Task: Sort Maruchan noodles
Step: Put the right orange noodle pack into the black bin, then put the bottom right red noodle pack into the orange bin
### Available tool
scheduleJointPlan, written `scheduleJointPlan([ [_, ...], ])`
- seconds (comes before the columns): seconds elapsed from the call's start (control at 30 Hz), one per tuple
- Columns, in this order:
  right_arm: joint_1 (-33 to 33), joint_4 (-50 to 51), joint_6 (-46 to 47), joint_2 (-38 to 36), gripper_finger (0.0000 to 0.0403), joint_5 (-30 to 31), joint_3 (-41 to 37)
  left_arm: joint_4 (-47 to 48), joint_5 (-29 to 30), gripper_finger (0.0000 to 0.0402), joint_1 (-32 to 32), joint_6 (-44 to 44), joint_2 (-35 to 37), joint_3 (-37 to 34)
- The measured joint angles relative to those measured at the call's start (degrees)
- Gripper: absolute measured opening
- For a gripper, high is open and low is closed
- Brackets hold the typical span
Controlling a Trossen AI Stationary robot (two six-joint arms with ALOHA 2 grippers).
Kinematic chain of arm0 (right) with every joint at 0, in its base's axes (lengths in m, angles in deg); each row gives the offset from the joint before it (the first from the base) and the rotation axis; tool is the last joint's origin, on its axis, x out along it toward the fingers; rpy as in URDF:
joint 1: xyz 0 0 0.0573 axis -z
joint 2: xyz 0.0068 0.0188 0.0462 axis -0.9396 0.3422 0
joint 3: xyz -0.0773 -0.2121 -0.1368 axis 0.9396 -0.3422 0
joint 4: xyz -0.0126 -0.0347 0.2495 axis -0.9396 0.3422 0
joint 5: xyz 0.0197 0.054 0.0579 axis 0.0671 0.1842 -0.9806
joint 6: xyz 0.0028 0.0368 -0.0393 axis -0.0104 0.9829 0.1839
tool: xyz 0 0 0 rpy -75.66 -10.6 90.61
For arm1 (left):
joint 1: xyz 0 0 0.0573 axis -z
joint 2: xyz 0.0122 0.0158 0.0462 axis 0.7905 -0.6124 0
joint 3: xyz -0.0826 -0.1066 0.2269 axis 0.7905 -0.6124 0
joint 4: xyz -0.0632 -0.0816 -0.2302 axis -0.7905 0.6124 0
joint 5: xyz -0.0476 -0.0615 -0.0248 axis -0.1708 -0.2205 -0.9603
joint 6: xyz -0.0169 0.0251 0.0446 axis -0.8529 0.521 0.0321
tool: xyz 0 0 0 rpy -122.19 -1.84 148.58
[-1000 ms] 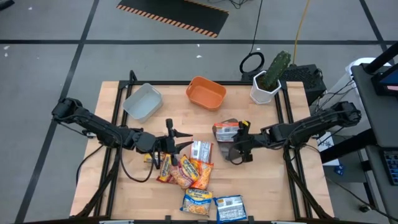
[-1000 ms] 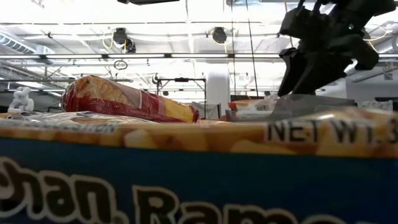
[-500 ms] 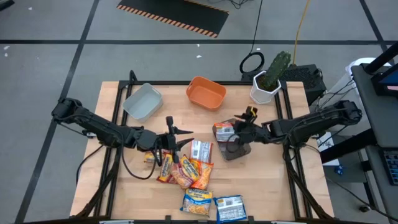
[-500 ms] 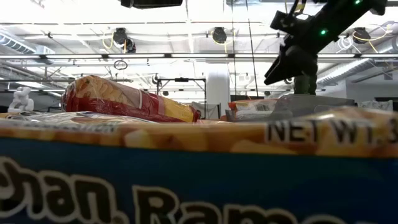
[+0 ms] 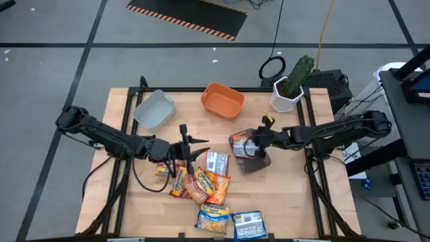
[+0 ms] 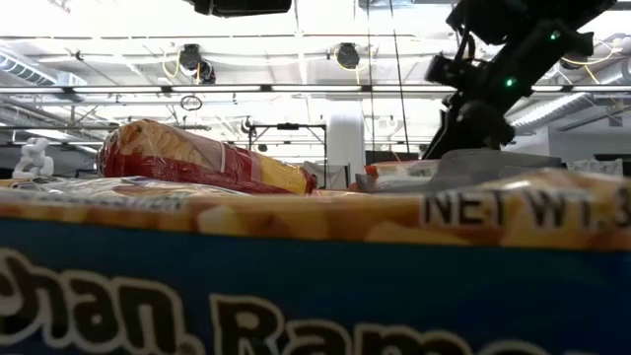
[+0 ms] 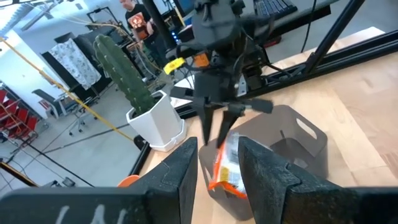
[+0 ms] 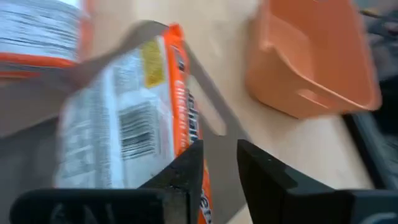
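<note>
Several Maruchan packets lie in a pile (image 5: 199, 183) on the table's near middle, with a white-and-red one (image 5: 216, 161) beside it and two yellow-and-blue ones (image 5: 228, 222) at the near edge. One orange-and-white packet (image 5: 240, 142) leans inside a grey tray (image 5: 254, 161). My right gripper (image 5: 259, 142) is closing and points down just above that packet (image 7: 227, 168). My left gripper (image 5: 191, 144) is open and level, and hovers over the pile's far-left side.
A second grey tray (image 5: 154, 109) and an orange tray (image 5: 223, 99) stand near the far edge. A cactus in a white pot (image 5: 290, 86) stands at the far right corner. In the low view a yellow-and-blue packet (image 6: 296, 286) fills the foreground.
My right gripper has moved from over the grey tray's near side toward the far edge, ending over the packet in the tray. The packets and my left arm have kept still.
</note>
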Motion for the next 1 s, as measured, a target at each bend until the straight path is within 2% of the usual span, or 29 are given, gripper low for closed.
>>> scheduleJointPlan([
  [0.27,0.0,0.1,2.1,-3.3,0.0055,-19.1,0.1,0.5,0.0,0.0123,0.0,-0.1,0.0,0.0],
  [0.4,-0.4,0.1,4.0,-4.5,0.0048,-25.4,0.1,0.6,0.0,0.0123,0.0,-0.2,0.0,0.0],
  [0.67,-2.1,-0.7,5.5,-5.7,0.0047,-25.6,0.1,0.7,0.0,0.0123,0.0,-1.0,0.0,0.0],
  [0.9,-2.8,-4.1,10.4,-6.3,0.0047,-25.6,1.3,2.7,-5.2,0.0123,0.0,-1.6,0.0,0.0],
  [1.0,-2.8,-3.9,11.8,-6.3,0.0047,-25.5,3.2,3.2,-5.5,0.0123,0.0,-1.6,0.0,0.0],
])
